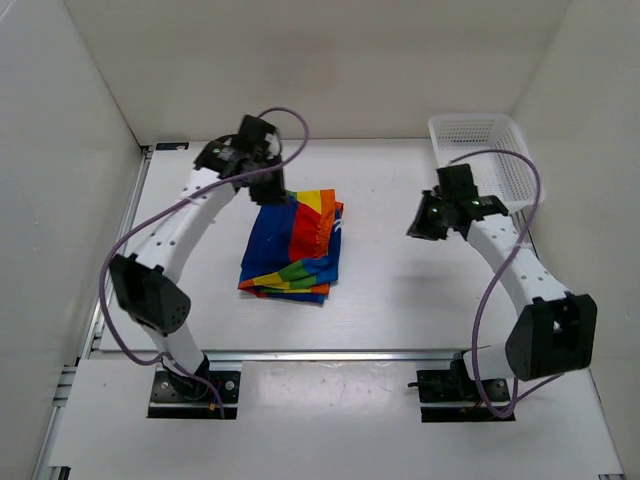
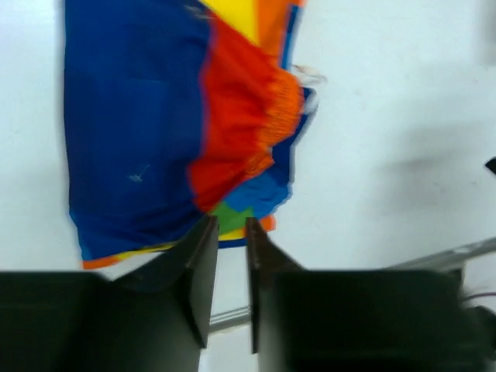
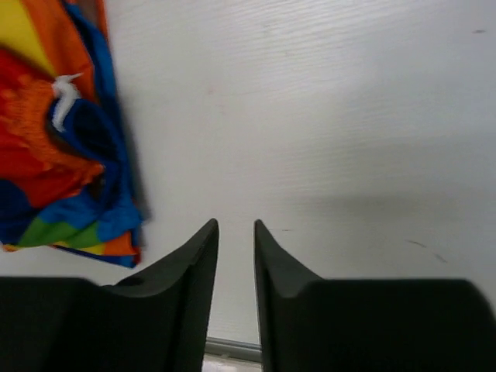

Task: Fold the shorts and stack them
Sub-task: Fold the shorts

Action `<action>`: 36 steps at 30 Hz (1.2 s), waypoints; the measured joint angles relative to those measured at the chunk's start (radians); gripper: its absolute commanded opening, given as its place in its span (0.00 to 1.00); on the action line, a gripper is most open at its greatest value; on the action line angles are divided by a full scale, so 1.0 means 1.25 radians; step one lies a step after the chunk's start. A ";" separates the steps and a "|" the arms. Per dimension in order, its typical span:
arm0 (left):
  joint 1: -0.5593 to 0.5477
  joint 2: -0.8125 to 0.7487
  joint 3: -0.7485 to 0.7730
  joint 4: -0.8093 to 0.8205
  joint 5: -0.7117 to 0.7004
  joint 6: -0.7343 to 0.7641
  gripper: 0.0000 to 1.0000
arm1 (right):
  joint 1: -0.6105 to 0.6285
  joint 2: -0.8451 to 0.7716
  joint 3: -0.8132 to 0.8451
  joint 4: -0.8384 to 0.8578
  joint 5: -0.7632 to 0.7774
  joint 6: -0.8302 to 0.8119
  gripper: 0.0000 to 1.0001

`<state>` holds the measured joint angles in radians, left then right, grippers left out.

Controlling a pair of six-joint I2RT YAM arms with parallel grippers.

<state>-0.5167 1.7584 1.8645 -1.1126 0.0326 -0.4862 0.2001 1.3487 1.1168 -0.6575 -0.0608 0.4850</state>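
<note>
Shorts (image 1: 293,247) lie folded left of centre on the surface (image 1: 400,290): soft, light, floppy, so you should pinch the layered edge. Left pincer (image 1: 268,186) hovers at their far edge, pressed together, empty. Right pincer (image 1: 421,226) likewise, well apart. Basket (image 1: 480,150) far right, clear of you.

The shorts (image 1: 290,250) lie in a pile on the surface (image 1: 400,290), left of its middle and about midway between the far and near edges. The basket (image 1: 480,150) stands in the far right corner, well apart from the shorts. The left pincer (image 2: 230,225) is at the pile's far side, towards the far edge. The right pincer (image 3: 236,226) is over bare surface to the right of the shorts, between them and the basket, which lies behind it and to its right.
</note>
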 measured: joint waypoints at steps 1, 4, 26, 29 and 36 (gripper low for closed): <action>0.030 -0.027 -0.025 0.008 0.010 0.001 0.14 | 0.029 0.020 0.025 0.001 -0.002 -0.003 0.16; 0.095 -0.058 -0.110 0.045 0.041 0.003 0.10 | 0.130 0.112 0.124 0.001 -0.018 -0.006 0.08; 0.175 0.207 -0.275 0.172 0.139 0.034 0.21 | 0.308 0.738 0.574 0.058 -0.066 0.031 0.18; 0.175 0.152 -0.252 0.148 0.144 0.042 0.57 | 0.310 0.658 0.533 0.040 -0.020 0.021 0.54; 0.177 -0.117 -0.174 0.093 0.104 0.057 1.00 | 0.306 0.225 0.384 0.010 0.183 -0.005 1.00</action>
<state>-0.2958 1.6127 1.6466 -0.9958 0.1623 -0.4149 0.5831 1.6299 1.5963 -0.6453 0.1680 0.4786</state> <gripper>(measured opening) 0.997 0.996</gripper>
